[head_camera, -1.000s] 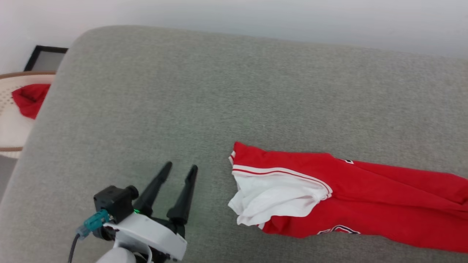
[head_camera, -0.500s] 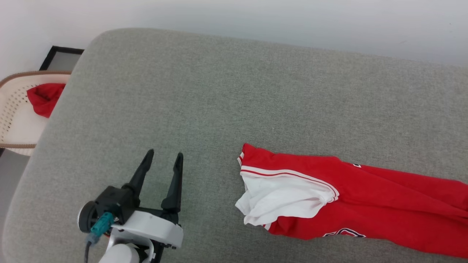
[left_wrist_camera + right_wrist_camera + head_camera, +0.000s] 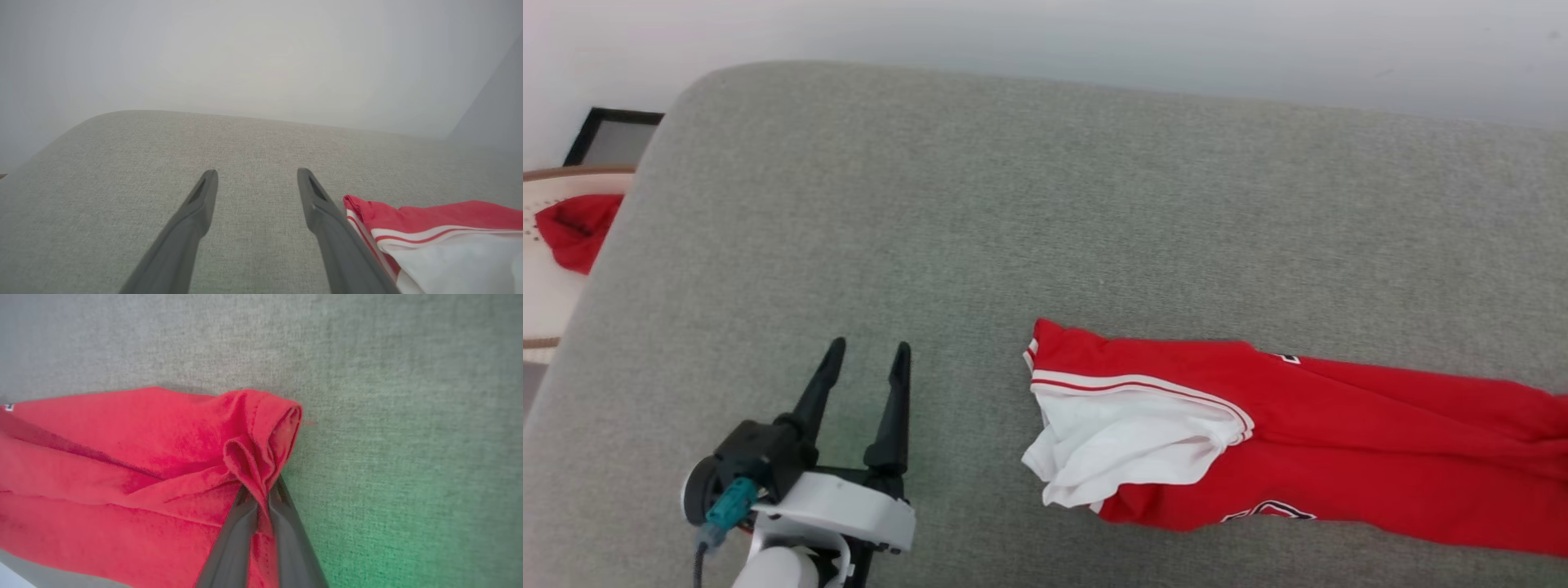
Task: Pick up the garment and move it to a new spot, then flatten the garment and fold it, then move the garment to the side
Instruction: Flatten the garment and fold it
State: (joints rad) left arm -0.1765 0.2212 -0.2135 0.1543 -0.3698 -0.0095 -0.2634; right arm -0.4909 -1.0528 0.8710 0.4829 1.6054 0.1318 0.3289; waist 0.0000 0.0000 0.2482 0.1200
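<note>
On the grey cushion (image 3: pixel 1013 204) the shirt (image 3: pixel 1339 441) lies bunched in a long strip, its white sleeve (image 3: pixel 1127 441) near the left gripper (image 3: pixel 869 345), whose 2 fingers (image 3: pixel 894 400) stand spread over bare fabric. At the red end the right gripper (image 3: pixel 261 500) is clenched on a fold of the shirt — for a good pick-up it should lift slowly, with the left one taking the sleeve, so nothing drags.

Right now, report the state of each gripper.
Left gripper: open, holding nothing.
Right gripper: shut on a fold of the red jersey T-shirt with white sleeves.
</note>
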